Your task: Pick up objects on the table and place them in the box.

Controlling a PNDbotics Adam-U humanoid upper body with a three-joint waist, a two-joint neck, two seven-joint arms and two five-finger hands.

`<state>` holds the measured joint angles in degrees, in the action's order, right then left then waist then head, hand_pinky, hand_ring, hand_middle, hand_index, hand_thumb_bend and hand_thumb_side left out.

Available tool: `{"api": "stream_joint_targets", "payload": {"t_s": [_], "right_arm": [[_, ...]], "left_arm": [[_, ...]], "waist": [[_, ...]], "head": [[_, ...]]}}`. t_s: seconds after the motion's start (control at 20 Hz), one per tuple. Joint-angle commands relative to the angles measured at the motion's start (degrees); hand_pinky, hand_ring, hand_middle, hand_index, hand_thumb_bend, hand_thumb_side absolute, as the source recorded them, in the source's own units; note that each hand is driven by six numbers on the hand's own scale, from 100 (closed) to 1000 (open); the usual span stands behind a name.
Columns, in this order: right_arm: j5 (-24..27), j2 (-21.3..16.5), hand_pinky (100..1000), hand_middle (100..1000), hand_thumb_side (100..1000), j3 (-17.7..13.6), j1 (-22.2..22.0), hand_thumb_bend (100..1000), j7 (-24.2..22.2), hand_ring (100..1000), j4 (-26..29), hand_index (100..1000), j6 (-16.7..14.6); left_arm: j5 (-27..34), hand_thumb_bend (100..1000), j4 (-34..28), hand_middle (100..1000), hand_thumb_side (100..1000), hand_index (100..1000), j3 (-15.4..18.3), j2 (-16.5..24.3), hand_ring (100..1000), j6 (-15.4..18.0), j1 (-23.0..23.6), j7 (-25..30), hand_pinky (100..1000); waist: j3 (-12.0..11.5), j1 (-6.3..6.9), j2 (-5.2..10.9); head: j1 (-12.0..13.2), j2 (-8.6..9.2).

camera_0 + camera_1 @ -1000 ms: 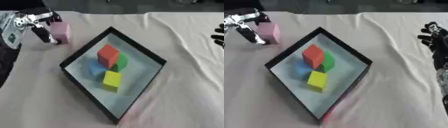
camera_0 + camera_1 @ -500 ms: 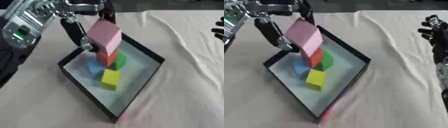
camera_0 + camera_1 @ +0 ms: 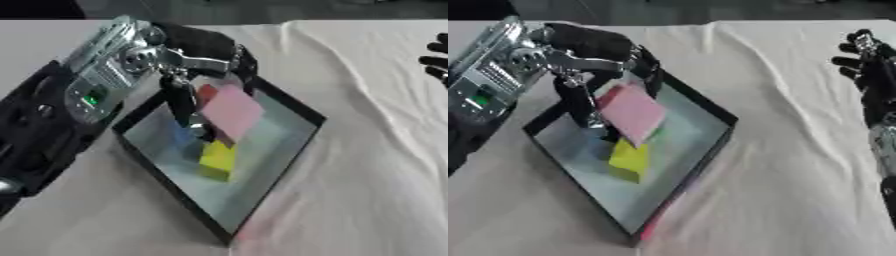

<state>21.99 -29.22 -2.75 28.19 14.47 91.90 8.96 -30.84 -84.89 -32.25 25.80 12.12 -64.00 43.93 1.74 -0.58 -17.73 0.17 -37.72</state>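
A: Where is the pink block [image 3: 231,112] let go, and why so low?

B: It is being let go by the left hand [image 3: 188,75]: the fingers [image 3: 183,102] and the thumb are being opened. It is just above the box [image 3: 297,134], tilted, directly over the yellow block [image 3: 217,156]. Probably it is released low so that it will not bounce out.

A: What is seen under the fingers?

B: A small part of a red block [image 3: 206,92] is seen just behind the pink one, and something blue [image 3: 182,137] is seen below the fingertips. Of a green block only a small edge can be made out now, just below the pink one.

A: And the right hand [image 3: 871,67]?

B: It is held at the far right above the desk [image 3: 367,190], well apart from the box, with the fingers spread and nothing held. It is judged to be idle, kept out of the way.

A: What is asked next?

B: The hand should be drawn away, it is thought, once the block is clear of the fingers.
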Motion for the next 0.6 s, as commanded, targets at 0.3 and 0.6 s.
{"api": "stream_joint_targets", "payload": {"t_s": [0.3, 0.6], "right_arm": [[0.55, -2.23, 890, 739, 625, -0.88, 0.2, 100, 0.37, 751, 1.92, 791, -0.62], [-1.03, -2.92, 893, 744, 609, -2.41, -1.56, 100, 2.44, 757, 3.33, 797, -1.95]], "left_arm": [[7.04, 141, -7.54, 781, 414, 866, 10.55, 3.54, 821, -8.28, 4.61, -16.26, 850], [28.48, 100, -18.49, 777, 652, 864, 25.2, 4.65, 796, -19.5, 18.83, -46.7, 838]], "waist": [[-1.05, 0.43, 3.35], [-3.09, 0.77, 4.49]], "head": [[-1.18, -0.94], [-3.01, -2.43]]}}
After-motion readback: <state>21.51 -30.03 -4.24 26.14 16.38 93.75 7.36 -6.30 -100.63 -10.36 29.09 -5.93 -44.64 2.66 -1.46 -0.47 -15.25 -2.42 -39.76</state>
